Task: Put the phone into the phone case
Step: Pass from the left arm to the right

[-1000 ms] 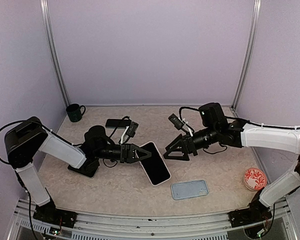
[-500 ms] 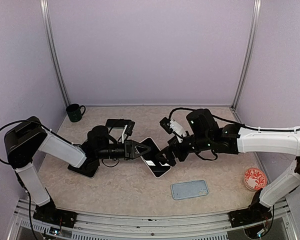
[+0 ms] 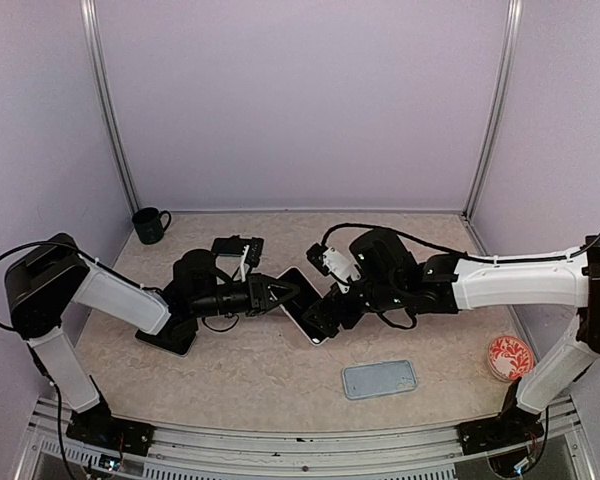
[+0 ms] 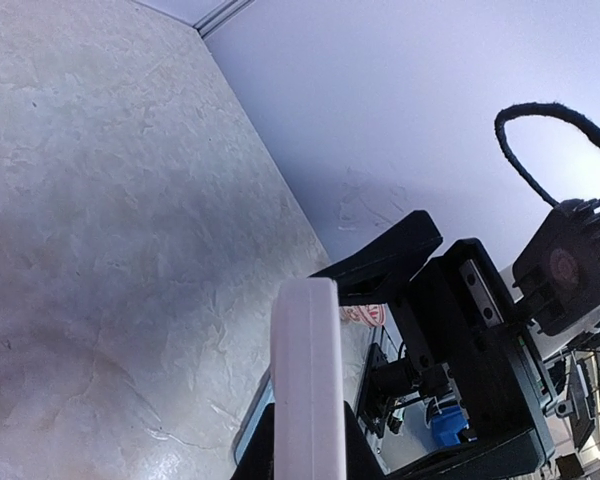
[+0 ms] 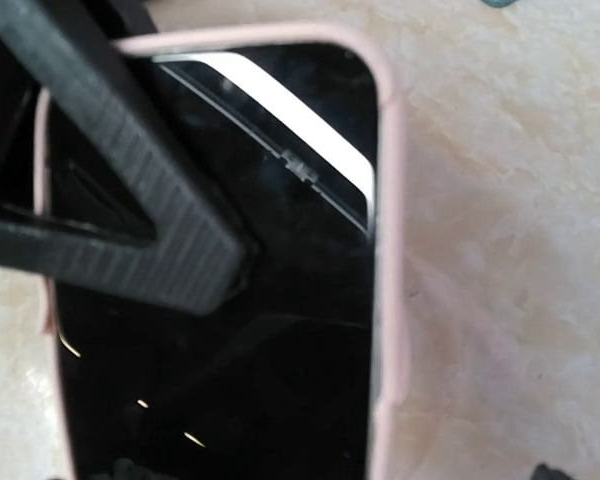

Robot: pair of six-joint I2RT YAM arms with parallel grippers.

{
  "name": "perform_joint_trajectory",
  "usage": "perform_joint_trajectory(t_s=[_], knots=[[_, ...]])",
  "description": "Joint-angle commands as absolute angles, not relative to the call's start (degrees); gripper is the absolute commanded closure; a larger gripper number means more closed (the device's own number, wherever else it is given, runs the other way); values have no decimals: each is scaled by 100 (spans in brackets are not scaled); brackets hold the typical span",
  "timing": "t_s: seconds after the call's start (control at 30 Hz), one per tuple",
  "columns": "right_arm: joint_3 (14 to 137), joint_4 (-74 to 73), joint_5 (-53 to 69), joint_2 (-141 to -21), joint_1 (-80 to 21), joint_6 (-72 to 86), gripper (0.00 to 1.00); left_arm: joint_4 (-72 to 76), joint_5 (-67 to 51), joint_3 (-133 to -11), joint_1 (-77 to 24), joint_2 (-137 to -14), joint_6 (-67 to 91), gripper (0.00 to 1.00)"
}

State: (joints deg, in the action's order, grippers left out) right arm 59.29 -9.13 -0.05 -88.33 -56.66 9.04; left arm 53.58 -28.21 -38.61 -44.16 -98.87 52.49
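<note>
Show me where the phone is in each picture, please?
Top external: the phone is in the middle of the table, between the two grippers.
Left wrist: only its pale edge shows, bottom centre.
Right wrist: its dark screen fills most of the picture.
Shared landmark: the left gripper holding the phone.

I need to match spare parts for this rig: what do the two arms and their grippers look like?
Both arms have black joints and bases with white link covers, and loose black cables looping off them. The left gripper and right gripper are black, with triangular open-frame fingers that have ribbed faces.
</note>
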Motion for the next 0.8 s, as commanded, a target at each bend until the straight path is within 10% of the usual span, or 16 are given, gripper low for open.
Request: perform_joint_trajectory(t_s=[0.0, 0.77], knots=[[6135, -792, -53, -8969, -5765, 1040, 1, 5524, -2649, -4009, -4412, -9660, 5309, 100], [6220, -601, -29, -9355, -5869, 1188, 1, 5467, -2513, -3977, -4403, -9598, 5339, 100]])
